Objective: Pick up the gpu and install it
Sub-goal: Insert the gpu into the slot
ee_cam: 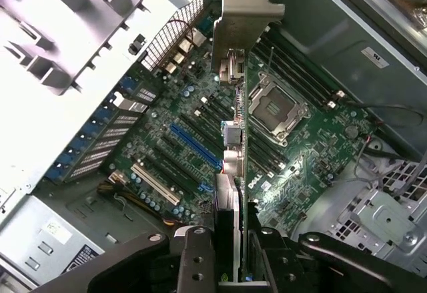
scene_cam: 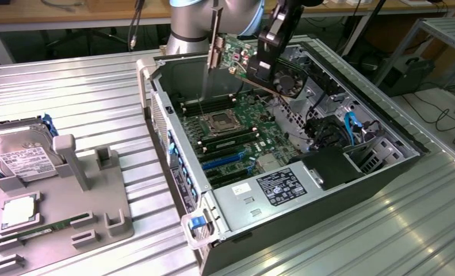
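Observation:
My gripper [scene_cam: 259, 62] is shut on the gpu [scene_cam: 233, 57] and holds it in the air above the open computer case [scene_cam: 179, 190]. In the exterior view the card shows a green board side, and its silver bracket [scene_cam: 211, 50] hangs toward that view's left. In the wrist view the gpu [ee_cam: 230, 166] is seen edge-on between my two black fingers [ee_cam: 195, 259], with its bracket [ee_cam: 243, 13] at the far end. It hovers over the motherboard [ee_cam: 313, 166], apart from it. The blue expansion slot [ee_cam: 193, 145] lies beside the card's line, and the processor socket [ee_cam: 273, 106] is on the other side.
At the exterior view's left, a grey fixture [scene_cam: 66, 213] carries a silver hard drive [scene_cam: 20, 156] and a green memory stick [scene_cam: 43, 228]. The case walls, drive bay [scene_cam: 342, 167] and blue cables [scene_cam: 351, 129] ring the motherboard [scene_cam: 239, 135]. The case stands on a ribbed metal table [scene_cam: 73, 98].

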Controlling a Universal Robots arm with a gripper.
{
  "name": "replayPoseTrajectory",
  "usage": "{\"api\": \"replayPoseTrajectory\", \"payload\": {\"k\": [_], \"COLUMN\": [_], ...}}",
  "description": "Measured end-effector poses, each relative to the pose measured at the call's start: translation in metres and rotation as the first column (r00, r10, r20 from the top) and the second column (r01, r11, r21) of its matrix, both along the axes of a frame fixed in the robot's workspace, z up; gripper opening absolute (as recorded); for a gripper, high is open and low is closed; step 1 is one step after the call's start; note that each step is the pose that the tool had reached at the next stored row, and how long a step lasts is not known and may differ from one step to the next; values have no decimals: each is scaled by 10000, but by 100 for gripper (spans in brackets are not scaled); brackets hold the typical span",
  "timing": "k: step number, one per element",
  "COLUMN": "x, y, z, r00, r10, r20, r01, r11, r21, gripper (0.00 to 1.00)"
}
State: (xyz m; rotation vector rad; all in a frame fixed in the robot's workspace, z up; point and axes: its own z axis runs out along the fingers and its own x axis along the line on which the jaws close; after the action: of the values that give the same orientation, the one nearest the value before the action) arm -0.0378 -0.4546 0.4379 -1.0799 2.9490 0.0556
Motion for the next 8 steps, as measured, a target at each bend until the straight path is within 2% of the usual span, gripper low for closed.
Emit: {"api": "replayPoseTrajectory", "payload": {"k": [8], "x": [0], "y": [0], "z": [0], "r00": [9992], "r10": [388], "r20": [0], "r01": [-388], "r11": [9992], "r21": [0], "gripper": [27]}}
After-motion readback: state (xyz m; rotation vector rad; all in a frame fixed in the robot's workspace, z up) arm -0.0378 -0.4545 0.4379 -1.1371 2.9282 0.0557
